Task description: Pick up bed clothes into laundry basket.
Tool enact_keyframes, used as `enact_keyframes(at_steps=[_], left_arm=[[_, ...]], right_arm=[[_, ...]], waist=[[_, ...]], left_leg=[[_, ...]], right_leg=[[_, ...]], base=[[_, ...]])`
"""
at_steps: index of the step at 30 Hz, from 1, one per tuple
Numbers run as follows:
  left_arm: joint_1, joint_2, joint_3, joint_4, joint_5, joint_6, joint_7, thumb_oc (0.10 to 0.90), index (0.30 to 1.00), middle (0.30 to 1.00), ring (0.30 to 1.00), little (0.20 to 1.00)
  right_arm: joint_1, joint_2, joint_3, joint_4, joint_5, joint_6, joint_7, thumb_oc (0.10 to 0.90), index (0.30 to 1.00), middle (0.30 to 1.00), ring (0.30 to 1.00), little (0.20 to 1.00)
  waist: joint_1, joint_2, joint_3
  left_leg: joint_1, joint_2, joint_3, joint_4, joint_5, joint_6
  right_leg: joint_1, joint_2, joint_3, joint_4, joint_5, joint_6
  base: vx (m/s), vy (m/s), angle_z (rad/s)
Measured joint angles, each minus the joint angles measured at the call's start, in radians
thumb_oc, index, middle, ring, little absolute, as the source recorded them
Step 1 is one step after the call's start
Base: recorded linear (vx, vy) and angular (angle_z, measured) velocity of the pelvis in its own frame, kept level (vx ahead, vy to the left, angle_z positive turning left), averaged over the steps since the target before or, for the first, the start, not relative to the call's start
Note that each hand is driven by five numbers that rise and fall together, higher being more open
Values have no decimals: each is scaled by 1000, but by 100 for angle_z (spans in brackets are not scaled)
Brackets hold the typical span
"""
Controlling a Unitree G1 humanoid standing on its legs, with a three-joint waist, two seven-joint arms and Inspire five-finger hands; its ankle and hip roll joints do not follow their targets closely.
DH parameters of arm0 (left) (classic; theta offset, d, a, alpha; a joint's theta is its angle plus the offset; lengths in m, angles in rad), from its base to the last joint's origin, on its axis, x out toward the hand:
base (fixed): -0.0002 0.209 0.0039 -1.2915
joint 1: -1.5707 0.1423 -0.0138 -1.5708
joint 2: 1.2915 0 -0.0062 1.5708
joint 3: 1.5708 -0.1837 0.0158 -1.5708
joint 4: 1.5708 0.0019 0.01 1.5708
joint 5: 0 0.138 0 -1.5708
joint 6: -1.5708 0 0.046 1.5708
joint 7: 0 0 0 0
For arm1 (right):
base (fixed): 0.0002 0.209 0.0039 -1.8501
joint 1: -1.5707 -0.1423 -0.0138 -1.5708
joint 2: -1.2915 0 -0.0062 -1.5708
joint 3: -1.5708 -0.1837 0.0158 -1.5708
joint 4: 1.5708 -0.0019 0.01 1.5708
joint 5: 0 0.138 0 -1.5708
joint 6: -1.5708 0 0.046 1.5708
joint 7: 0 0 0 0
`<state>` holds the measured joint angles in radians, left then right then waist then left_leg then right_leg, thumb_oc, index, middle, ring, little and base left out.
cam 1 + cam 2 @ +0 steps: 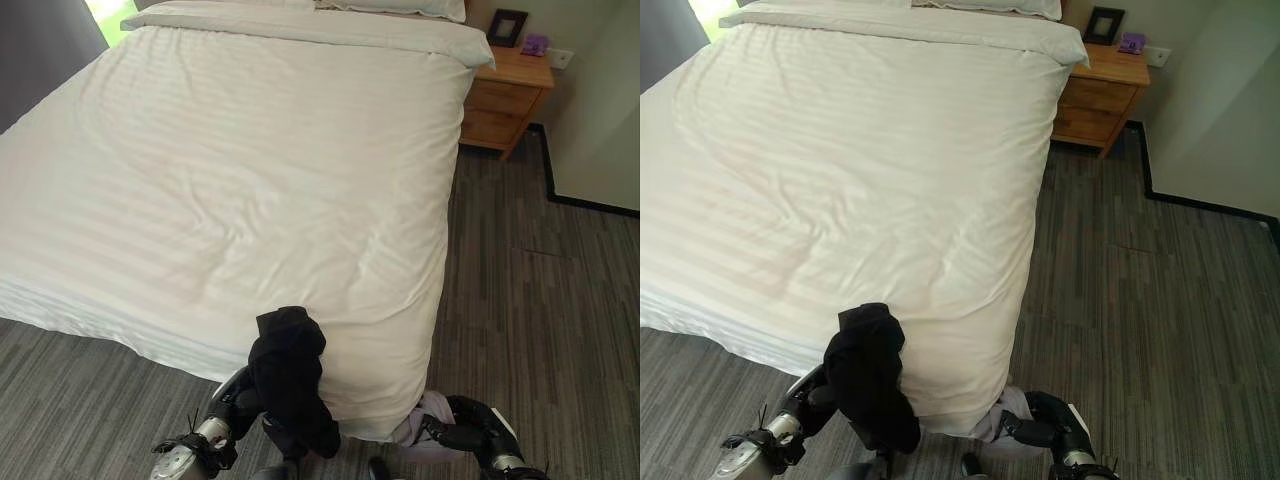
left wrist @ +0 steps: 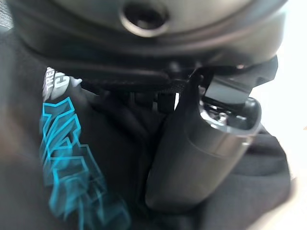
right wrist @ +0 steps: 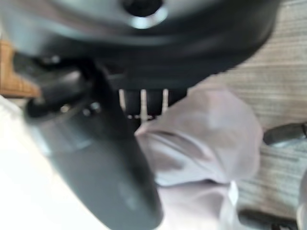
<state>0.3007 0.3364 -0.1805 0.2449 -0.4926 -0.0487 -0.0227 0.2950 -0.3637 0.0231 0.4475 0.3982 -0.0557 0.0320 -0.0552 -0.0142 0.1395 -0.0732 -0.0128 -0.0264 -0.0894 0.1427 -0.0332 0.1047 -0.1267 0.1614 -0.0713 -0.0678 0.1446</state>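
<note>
Daylight is coming in from a window (image 1: 110, 15) at the upper left of the head views, lighting the white duvet (image 1: 240, 170) evenly and laying soft shadows in its folds. Both wrist views are blurring heavily at close range, the bedding there washing out to glare.

- A bedroom is shown by a large bed (image 1: 250, 170) made up with white striped bedding.
- A wooden nightstand (image 1: 508, 95) is placed just beside the bed's head.

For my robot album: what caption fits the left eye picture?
Left hand lifts a black garment beside the white bed.
</note>
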Motion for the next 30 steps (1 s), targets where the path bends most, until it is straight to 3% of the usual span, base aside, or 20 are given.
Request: enact_keyframes(at_steps=[1, 3, 8, 10, 11, 12, 13, 14, 15, 16, 17, 18, 20, 22, 23, 24, 27, 29, 30], left_arm=[[-14, -63, 56, 73, 55, -3, 68, 400, 300, 300, 300, 300], [-24, -90, 108, 132, 85, -12, 112, 400, 300, 300, 300, 300], [-21, -88, 136, 145, 104, -12, 146, 400, 300, 300, 300, 300], [-43, -67, 108, 144, 111, -13, 149, 400, 300, 300, 300, 300], [-48, -58, 105, 141, 111, -13, 154, 400, 300, 300, 300, 300], [-55, -28, 101, 131, 113, -13, 160, 400, 300, 300, 300, 300], [-88, -13, 96, 150, 116, -6, 162, 400, 300, 300, 300, 300], [-136, -17, 87, 186, 124, 14, 169, 400, 300, 300, 300, 300], [-128, -16, 95, 197, 125, 21, 178, 400, 300, 300, 300, 300], [-97, -17, 103, 197, 121, 21, 180, 400, 300, 300, 300, 300], [-79, -17, 105, 196, 118, 21, 183, 400, 300, 300, 300, 300], [-76, -1, 102, 197, 104, 22, 186, 400, 300, 300, 300, 300], [-58, 10, 114, 212, 97, 24, 214, 400, 300, 300, 300, 300], [-15, 2, 107, 227, 61, 35, 233, 400, 300, 300, 300, 300], [10, -8, 104, 228, 60, 35, 233, 400, 300, 300, 300, 300], [20, -13, 103, 234, 60, 36, 234, 400, 300, 300, 300, 300], [35, -22, 76, 245, 60, 42, 234, 400, 300, 300, 300, 300], [36, -16, 33, 234, 60, 42, 231, 400, 300, 300, 300, 300], [36, -9, 23, 224, 60, 42, 231, 400, 300, 300, 300, 300]], right_arm=[[-21, 10, 6, 14, 0, 0, -24, 400, 300, 300, 300, 300], [-44, 27, 9, 15, 6, -4, -43, 400, 300, 300, 300, 300], [-56, 32, 10, 14, 21, -4, -57, 400, 300, 300, 300, 300], [-84, 34, 11, 14, 21, -4, -61, 400, 300, 300, 300, 300], [-136, 49, 14, 18, 20, -1, -69, 400, 300, 300, 300, 300], [-186, 68, 31, 14, 19, -4, -72, 400, 300, 300, 300, 300], [-204, 72, 52, -6, 15, -17, -72, 400, 300, 300, 300, 300], [-178, 66, 48, -36, 9, -27, -72, 400, 300, 300, 300, 300], [-145, 63, 46, -55, 2, -30, -72, 400, 300, 300, 300, 300], [-133, 63, 42, -56, -1, -29, -68, 400, 300, 300, 300, 300], [-110, 63, 35, -50, 0, -29, -65, 400, 300, 300, 300, 300], [-101, 64, 30, -42, 5, -28, -64, 400, 300, 300, 300, 300], [-129, 76, 29, 13, 22, -21, -68, 400, 300, 300, 300, 300], [-138, 56, -34, 21, 86, -27, -86, 400, 300, 300, 300, 300], [-141, 47, -86, 27, 123, -28, -91, 400, 300, 300, 300, 300], [-153, 45, -108, 29, 138, -31, -99, 400, 300, 300, 300, 300], [-140, 39, -119, 40, 136, -35, -98, 400, 300, 300, 300, 300], [-131, 39, -145, 54, 140, -40, -92, 400, 300, 300, 300, 300], [-129, 50, -156, 58, 145, -43, -87, 400, 300, 300, 300, 300]], waist=[[-12, -1, 0], [-17, -3, -5], [-17, -1, -5], [-14, 11, 2], [12, 33, 18], [36, 32, 33], [28, 19, 34], [-15, 22, 36], [-30, 28, 38], [-19, 30, 37], [-11, 33, 39], [-6, 13, 48], [6, -38, 68], [44, -43, 72], [38, -20, 72], [34, -13, 72], [25, -18, 75], [9, -25, 74], [-3, -30, 74]], left_leg=[[23, 0, -1, -5, -8, 1], [33, 4, -1, -5, -21, 3], [20, 21, 10, -4, -19, 5], [12, 50, 49, 0, -13, 5], [10, 104, 126, -5, -1, -14], [14, 136, 225, 5, -6, -13], [15, 125, 239, 2, -24, -15], [21, 114, 225, -5, -29, -24], [43, 115, 236, 0, -32, -34], [62, 124, 275, 5, -46, -43], [62, 142, 316, 37, -61, -75], [50, 135, 320, 111, -95, -89], [41, 123, 215, 252, -97, -76], [49, 59, -30, 301, -158, -10], [78, 58, -67, 292, -194, 23], [91, 59, -100, 289, -223, 26], [131, 25, -247, 286, -300, 56], [130, -49, -262, 288, -375, 80], [113, -81, -258, 287, -390, 113]], right_leg=[[22, 0, -22, 0, -3, 0], [24, 2, -25, 2, -10, -4], [14, 13, -47, 12, -11, -9], [-59, 35, -66, 94, -13, -11], [-142, 60, -152, 177, 9, 17], [-216, 47, -360, 208, 18, -14], [-224, 18, -442, 183, 35, -67], [-205, 12, -459, 163, 72, -67], [-196, 18, -453, 148, 75, -56], [-195, 24, -420, 153, 68, -63], [-205, 37, -398, 179, 55, -82], [-217, 34, -340, 201, 40, -91], [-229, 34, -237, 213, 50, -93], [-245, 52, -62, 207, 82, -95], [-251, 78, 2, 204, 99, -78], [-254, 92, 41, 196, 103, -65], [-264, 126, 196, 174, 128, -25], [-303, 110, 291, 168, 99, 34], [-322, 96, 318, 160, 58, 80]], base=[[12, -8, -5], [19, -5, -4], [-54, -9, 8], [-242, 4, -53], [-111, -46, -183], [78, -80, -210], [223, -110, -120], [261, -128, -30], [233, -143, -16], [152, -151, -65], [95, -70, -81], [80, 25, -99], [101, 99, -149], [172, 186, -196], [213, 282, -153], [158, 300, -131], [-30, 192, -99], [-188, 338, -104], [-318, 440, -106]])
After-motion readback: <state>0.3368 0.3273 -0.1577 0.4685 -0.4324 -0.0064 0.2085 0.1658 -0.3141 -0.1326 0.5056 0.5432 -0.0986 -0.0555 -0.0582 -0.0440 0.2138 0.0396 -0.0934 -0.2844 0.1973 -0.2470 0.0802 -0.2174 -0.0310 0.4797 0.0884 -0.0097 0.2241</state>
